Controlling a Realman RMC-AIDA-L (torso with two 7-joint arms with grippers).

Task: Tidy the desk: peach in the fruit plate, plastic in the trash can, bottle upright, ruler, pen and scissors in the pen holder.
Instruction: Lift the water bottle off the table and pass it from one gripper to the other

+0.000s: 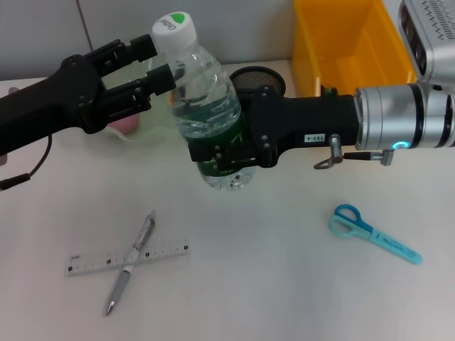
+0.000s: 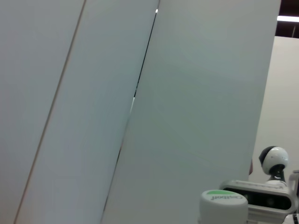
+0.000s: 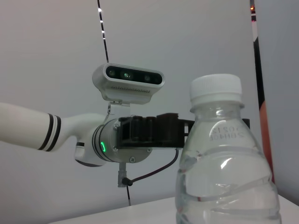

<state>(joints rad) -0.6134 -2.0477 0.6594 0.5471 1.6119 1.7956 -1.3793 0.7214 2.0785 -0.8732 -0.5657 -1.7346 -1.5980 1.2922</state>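
A clear water bottle [image 1: 206, 92] with a white cap is held upright above the desk; my right gripper [image 1: 227, 153] is shut on its lower half. My left gripper [image 1: 162, 62] is open, its fingers beside the bottle's shoulder just below the cap. The bottle [image 3: 224, 172] is at the lower right of the right wrist view, and its cap [image 2: 223, 205] shows in the left wrist view. A clear ruler [image 1: 167, 250] lies at the front left with a silver pen [image 1: 126, 273] across it. Blue scissors [image 1: 373, 233] lie at the right. Something pink [image 1: 124, 124], perhaps the peach, is mostly hidden under my left arm. The plastic is out of view.
A black mesh pen holder [image 1: 257, 77] stands behind my right gripper. A yellow bin [image 1: 348, 42] sits at the back right. A pale plate rim [image 1: 135, 136] shows under the pink thing.
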